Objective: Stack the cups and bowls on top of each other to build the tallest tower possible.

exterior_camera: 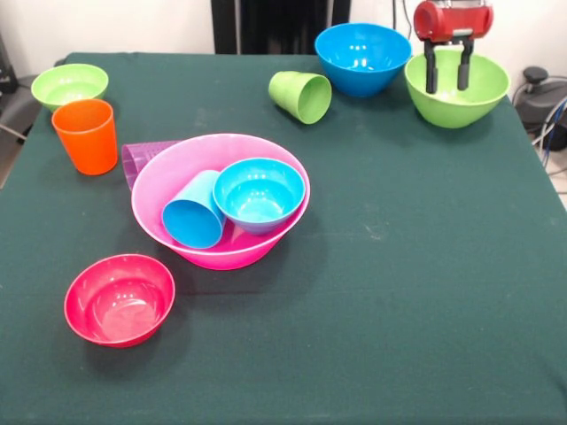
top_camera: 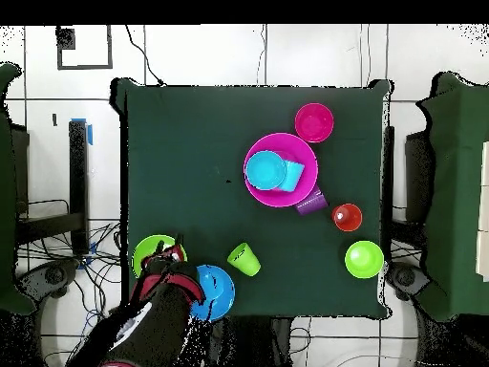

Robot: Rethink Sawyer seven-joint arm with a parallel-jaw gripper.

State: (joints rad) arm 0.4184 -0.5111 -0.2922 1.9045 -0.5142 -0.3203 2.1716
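The large pink bowl (exterior_camera: 177, 168) stands mid-table and holds a small light blue bowl (exterior_camera: 259, 193) and a light blue cup (exterior_camera: 193, 212) lying on its side. A purple cup (exterior_camera: 142, 158) lies against its far left side. An orange cup (exterior_camera: 86, 135) stands upright at the left. A light green cup (exterior_camera: 301, 96) lies on its side. A medium blue bowl (exterior_camera: 363, 57) and a medium green bowl (exterior_camera: 456, 111) stand at the far right. My gripper (exterior_camera: 447, 87) hangs open and empty over the medium green bowl's mouth. In the overhead view my gripper (top_camera: 172, 250) is at the medium green bowl (top_camera: 143, 254).
A small red bowl (exterior_camera: 120, 298) stands near the front left. A small light green bowl (exterior_camera: 69, 85) stands at the far left corner. Cables and a black device (exterior_camera: 536, 75) lie beyond the table's right edge.
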